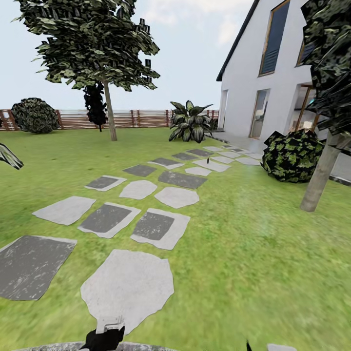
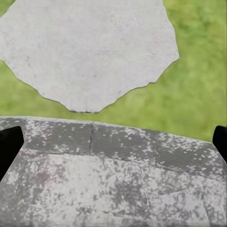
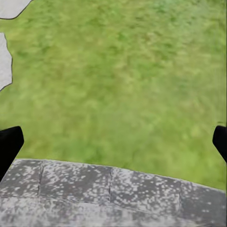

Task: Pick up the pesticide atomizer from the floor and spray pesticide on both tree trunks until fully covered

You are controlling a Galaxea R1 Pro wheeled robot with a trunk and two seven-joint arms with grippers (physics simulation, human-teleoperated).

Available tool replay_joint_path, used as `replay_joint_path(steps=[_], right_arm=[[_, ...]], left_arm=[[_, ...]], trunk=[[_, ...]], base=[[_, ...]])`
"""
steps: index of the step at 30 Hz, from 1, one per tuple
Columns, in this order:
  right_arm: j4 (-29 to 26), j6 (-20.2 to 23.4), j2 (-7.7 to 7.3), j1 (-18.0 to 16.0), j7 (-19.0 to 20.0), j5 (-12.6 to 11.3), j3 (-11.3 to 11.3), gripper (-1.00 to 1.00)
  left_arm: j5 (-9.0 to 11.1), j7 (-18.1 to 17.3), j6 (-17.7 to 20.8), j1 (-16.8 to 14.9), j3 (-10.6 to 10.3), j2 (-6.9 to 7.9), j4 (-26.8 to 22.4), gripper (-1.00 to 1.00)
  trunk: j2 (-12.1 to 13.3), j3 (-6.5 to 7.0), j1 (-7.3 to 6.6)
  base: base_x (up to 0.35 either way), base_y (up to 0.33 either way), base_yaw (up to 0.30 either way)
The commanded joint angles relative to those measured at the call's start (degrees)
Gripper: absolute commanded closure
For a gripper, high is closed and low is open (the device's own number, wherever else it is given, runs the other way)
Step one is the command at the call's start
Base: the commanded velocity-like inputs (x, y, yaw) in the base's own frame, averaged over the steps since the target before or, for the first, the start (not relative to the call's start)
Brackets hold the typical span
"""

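A small dark atomizer (image 1: 208,159) stands far ahead on the grey stepping stones (image 1: 176,197), near the house. One tree (image 1: 92,44) rises at the back left, its thin-looking trunk (image 1: 111,117) in front of the fence. A second tree trunk (image 1: 319,178) leans at the right, with its crown above it. My left gripper (image 2: 113,142) is open over a pale stone and shows at the head view's bottom edge (image 1: 108,331). My right gripper (image 3: 113,144) is open over grass. Both are empty and far from the atomizer.
A white house (image 1: 273,73) stands at the right back. A round bush (image 1: 291,156) sits beside the right tree and another bush (image 1: 34,115) by the fence (image 1: 141,118). A striped broad-leaved plant (image 1: 190,122) grows beyond the stones. A mottled grey surface (image 2: 113,179) lies under both grippers.
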Motion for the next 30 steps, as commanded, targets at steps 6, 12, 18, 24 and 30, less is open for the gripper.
replay_joint_path(steps=[6, 12, 18, 24, 30], right_arm=[[3.0, -0.1, 0.07, 0.0, 0.0, 0.1, 0.0, -1.0], [3.6, -0.1, 0.08, 0.0, -0.1, 0.1, 0.0, -1.0], [3.6, -0.1, 0.08, 0.0, 0.0, 0.0, 0.0, -1.0], [3.6, -0.1, 0.08, 0.0, 0.0, 0.1, 0.1, -1.0], [3.5, -0.1, 0.08, 0.0, 0.0, 0.0, 0.1, -1.0]], left_arm=[[0.4, 0.0, -0.1, 0.0, 0.7, -0.01, 0.6, -1.0], [0.4, -0.1, -0.3, 0.0, 1.8, -0.01, 0.6, -1.0], [0.4, -0.2, -0.3, 0.0, 1.8, -0.06, 0.8, -1.0], [0.1, -0.5, -0.3, 0.0, 1.6, -0.16, 1.0, -1.0], [0.0, -0.5, -0.3, 0.0, 1.6, -0.19, 1.0, -1.0]], trunk=[[-2.4, -1.63, 1.32], [-4.8, -3.25, 2.64], [-7.2, -4.87, 3.96], [-9.6, -6.49, 5.28], [-12.0, -8.11, 6.6]], base=[[0.0, 0.0, 0.0], [0.0, 0.0, 0.0], [0.0, 0.0, 0.0], [0.0, 0.0, 0.0], [0.0, 0.0, 0.0]])
